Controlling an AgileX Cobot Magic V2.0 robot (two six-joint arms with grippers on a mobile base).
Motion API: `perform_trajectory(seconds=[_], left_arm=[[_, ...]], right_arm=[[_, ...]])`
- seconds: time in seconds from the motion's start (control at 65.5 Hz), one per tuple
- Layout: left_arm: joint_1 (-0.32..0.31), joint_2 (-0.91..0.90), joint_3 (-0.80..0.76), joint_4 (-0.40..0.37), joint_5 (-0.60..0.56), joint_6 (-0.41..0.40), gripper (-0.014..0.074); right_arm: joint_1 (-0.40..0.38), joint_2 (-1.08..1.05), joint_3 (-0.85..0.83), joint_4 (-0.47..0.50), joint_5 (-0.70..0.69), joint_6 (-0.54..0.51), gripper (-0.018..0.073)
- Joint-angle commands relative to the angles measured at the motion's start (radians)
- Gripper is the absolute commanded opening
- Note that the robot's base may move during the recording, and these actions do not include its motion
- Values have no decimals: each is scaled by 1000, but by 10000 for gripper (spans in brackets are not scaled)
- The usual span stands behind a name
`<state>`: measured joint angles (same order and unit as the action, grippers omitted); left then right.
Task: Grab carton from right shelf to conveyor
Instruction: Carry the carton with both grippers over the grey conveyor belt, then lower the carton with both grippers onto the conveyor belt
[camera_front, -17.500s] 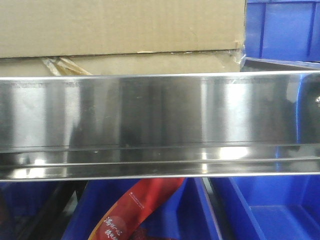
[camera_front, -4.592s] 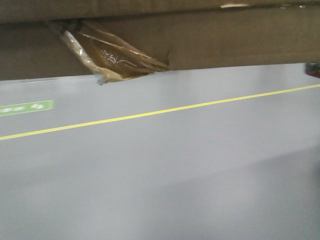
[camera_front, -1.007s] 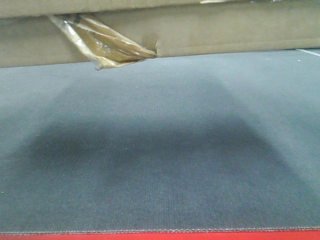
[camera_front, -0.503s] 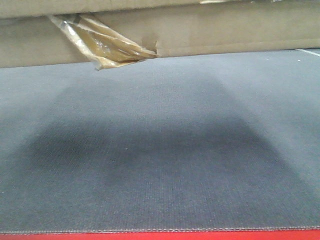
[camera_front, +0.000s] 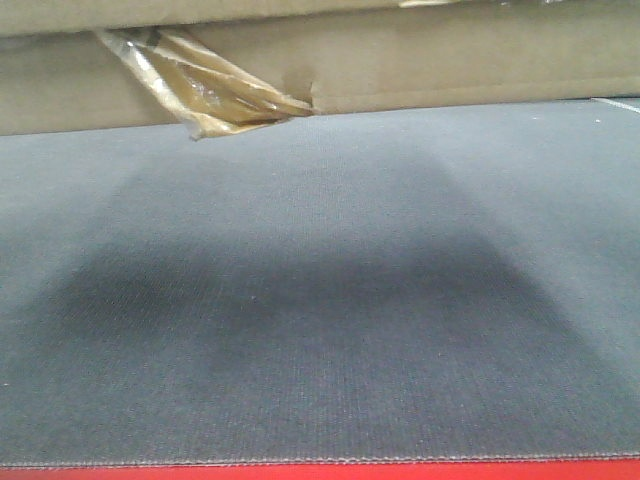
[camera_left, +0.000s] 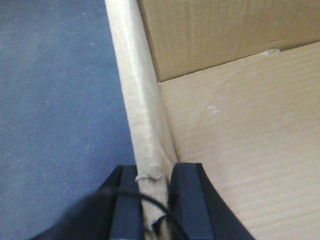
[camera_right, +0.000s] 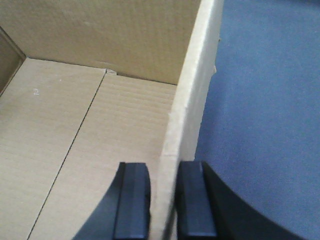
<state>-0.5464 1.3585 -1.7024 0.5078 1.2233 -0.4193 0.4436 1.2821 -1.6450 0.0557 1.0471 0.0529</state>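
The carton (camera_front: 450, 60) hung over the conveyor (camera_front: 320, 300), far side. The left claw (camera_left: 151, 197) and right claw (camera_right: 162, 200) each pinched one thin wall rim. It was judged light and empty; the rims could crush, so both sides needed support.

Left claw (camera_left: 154, 175) and right claw (camera_right: 162, 172) each clamp a carton (camera_left: 235, 150) wall.

My left gripper (camera_left: 154, 177) sits on the carton's (camera_left: 240, 150) left wall, my right gripper (camera_right: 162, 175) on its right wall. The belt (camera_front: 320, 300) lies outside both.

Thin pale streak (camera_front: 617, 104), far right background
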Motion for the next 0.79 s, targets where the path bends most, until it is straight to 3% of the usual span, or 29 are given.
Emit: perform_trajectory(seconds=[0.0, 0.122, 0.244, 0.32, 0.427, 0.488, 0.626, 0.778], left_arm=[[1, -12, -2, 63, -2, 15, -16], [4, -5, -2, 52, -2, 15, -16], [53, 26, -2, 22, -105, 26, -16], [106, 56, -2, -49, -142, 30, -16], [192, 114, -2, -190, -190, 119, -16], [228, 150, -2, -227, -208, 146, -16], [262, 221, -2, -233, -244, 154, -16], [266, 280, -2, -185, -313, 154, -16]], right_arm=[[-1, -14, -5, 20, -51, -8, -60], [-1, -12, -5, 37, -24, -8, -60], [-10, 5, -5, 37, -24, -8, -60], [-26, 40, -5, 37, -35, -8, -60], [-62, 106, -5, 35, -73, -8, -60], [-76, 141, -5, 35, -98, -8, -60], [-105, 229, -5, 29, -149, -8, -60], [-114, 316, -5, -35, -210, -8, -60]])
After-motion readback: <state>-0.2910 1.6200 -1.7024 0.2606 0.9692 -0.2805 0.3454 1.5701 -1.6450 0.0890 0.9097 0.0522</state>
